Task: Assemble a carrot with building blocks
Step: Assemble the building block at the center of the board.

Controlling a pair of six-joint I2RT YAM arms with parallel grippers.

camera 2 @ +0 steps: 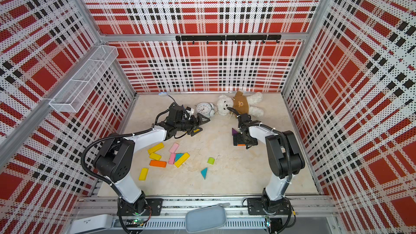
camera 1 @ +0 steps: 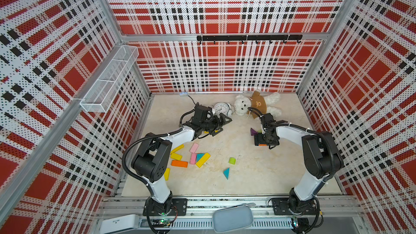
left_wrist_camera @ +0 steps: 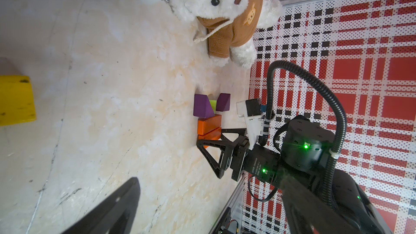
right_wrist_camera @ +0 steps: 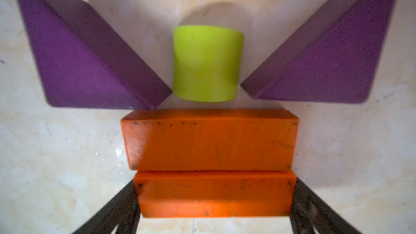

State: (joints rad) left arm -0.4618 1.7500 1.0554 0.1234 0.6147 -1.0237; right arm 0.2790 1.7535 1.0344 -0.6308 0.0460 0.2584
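Orange bars (right_wrist_camera: 209, 140), lime stub (right_wrist_camera: 207, 64), purple triangles (right_wrist_camera: 90, 64) lie together; other blocks (camera 1: 191, 158) scattered.

The walls (camera 1: 225, 7) were loud red, white and black plaid, all dotted. The bench (camera 1: 258, 176) was a creamy marbled thing. Blocks-wise: purple triangles (right_wrist_camera: 90, 64), a lime-green stub (right_wrist_camera: 207, 64), orange bars (right_wrist_camera: 211, 140), yellow bars (camera 1: 176, 148), pink bars (camera 1: 194, 147), teal triangles (camera 1: 226, 173). The teddy bear (camera 1: 242, 106) was white in a brown top (camera 1: 258, 104), alarm clock (camera 1: 220, 108) white too.
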